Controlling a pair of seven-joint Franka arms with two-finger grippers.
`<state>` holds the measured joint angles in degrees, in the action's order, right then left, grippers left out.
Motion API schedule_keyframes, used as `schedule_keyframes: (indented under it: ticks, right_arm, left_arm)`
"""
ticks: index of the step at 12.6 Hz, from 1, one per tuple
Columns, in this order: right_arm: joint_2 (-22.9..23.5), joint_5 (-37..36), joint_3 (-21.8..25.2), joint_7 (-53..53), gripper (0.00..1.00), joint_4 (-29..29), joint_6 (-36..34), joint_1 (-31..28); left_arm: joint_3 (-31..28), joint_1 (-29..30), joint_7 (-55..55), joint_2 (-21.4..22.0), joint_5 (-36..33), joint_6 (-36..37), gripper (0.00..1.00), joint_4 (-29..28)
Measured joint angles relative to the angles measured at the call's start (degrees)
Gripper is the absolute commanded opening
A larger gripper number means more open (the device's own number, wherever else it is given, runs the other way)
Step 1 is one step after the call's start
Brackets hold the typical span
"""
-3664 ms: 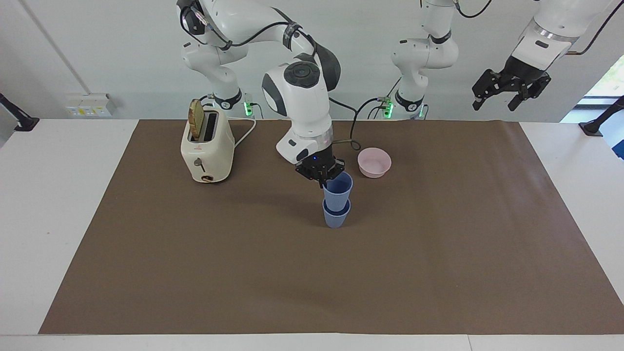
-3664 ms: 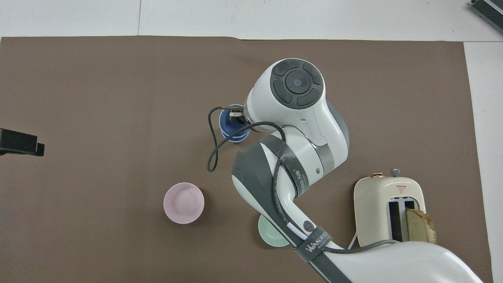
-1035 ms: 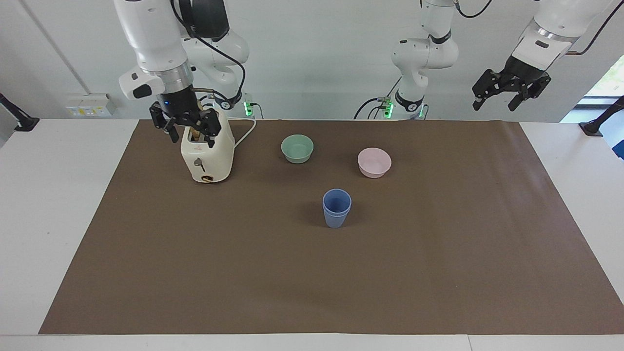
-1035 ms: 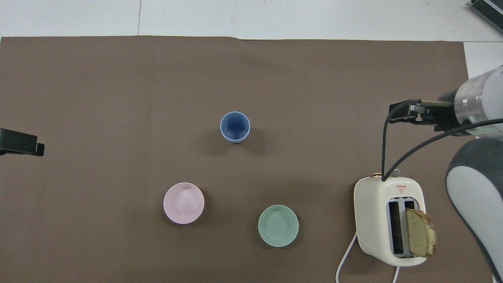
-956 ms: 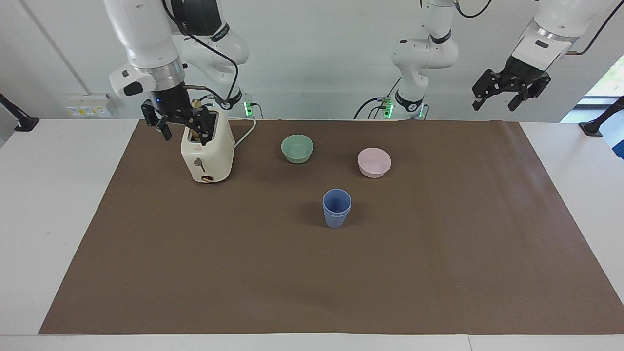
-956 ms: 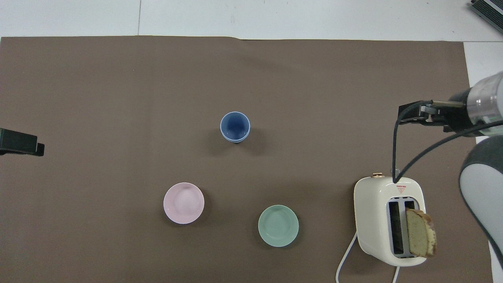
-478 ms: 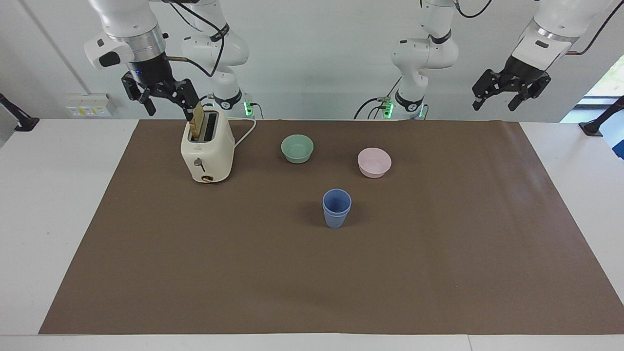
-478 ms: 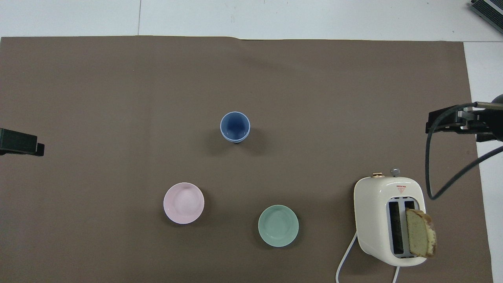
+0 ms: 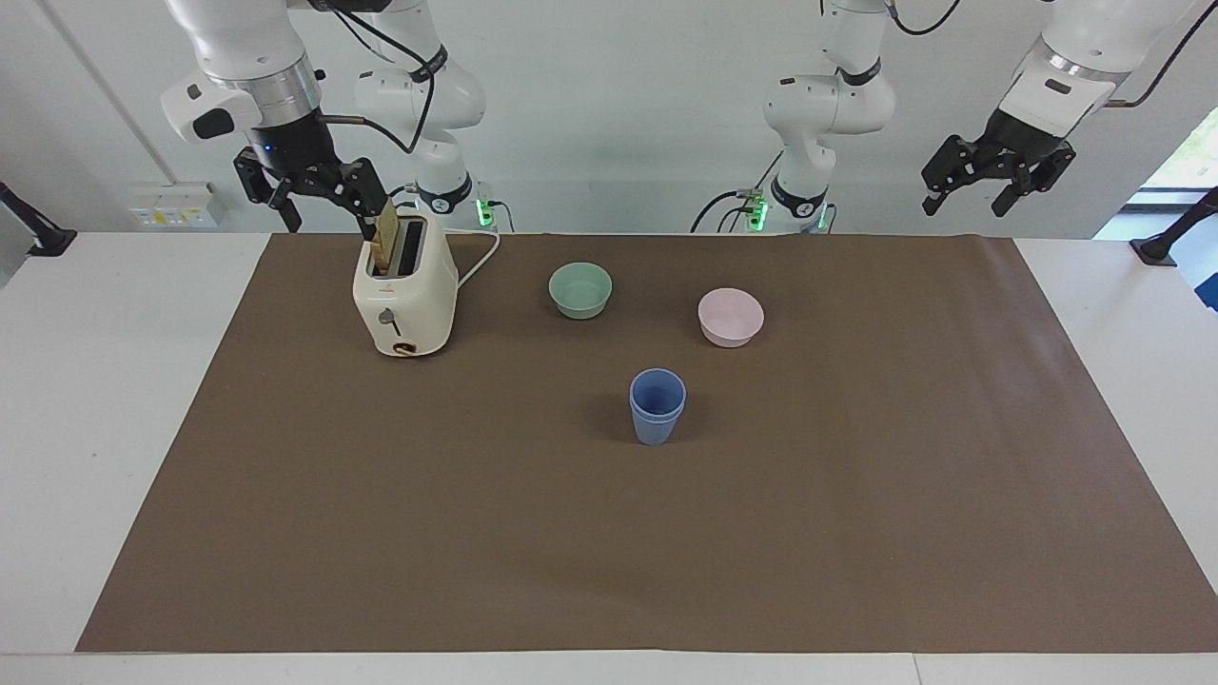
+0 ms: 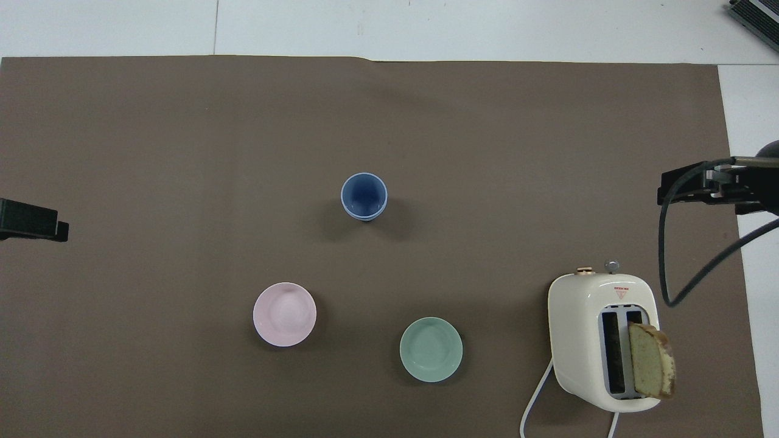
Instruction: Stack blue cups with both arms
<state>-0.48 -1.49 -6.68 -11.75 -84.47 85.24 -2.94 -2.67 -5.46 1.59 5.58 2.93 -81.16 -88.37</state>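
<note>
The two blue cups (image 9: 657,407) stand nested one inside the other, upright on the brown mat near the middle of the table; they also show in the overhead view (image 10: 364,196). No gripper touches them. My right gripper (image 9: 328,214) is open and empty, raised over the mat's edge beside the toaster at the right arm's end; it shows at the edge of the overhead view (image 10: 688,188). My left gripper (image 9: 963,200) is open and empty, held high at the left arm's end, where that arm waits; only its tip shows in the overhead view (image 10: 36,222).
A pale green bowl (image 9: 580,289) and a pale pink bowl (image 9: 731,317) sit nearer to the robots than the cups. A cream toaster (image 9: 404,295) with a slice of bread in it stands toward the right arm's end.
My right gripper has let go of the upper cup, which now sits fully in the lower one. The right arm has lifted and swung away past the toaster. The left arm has not moved.
</note>
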Motion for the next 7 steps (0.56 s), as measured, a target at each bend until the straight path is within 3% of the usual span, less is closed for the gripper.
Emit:
schedule_keyframes:
  ticks: [7]
  right_arm:
    - [-0.12,0.02,-0.05,0.03,1.0,-0.19,-0.63,0.0]
  left_arm:
    - [0.0,0.0,0.0,0.0,0.0,0.0,1.0,0.0]
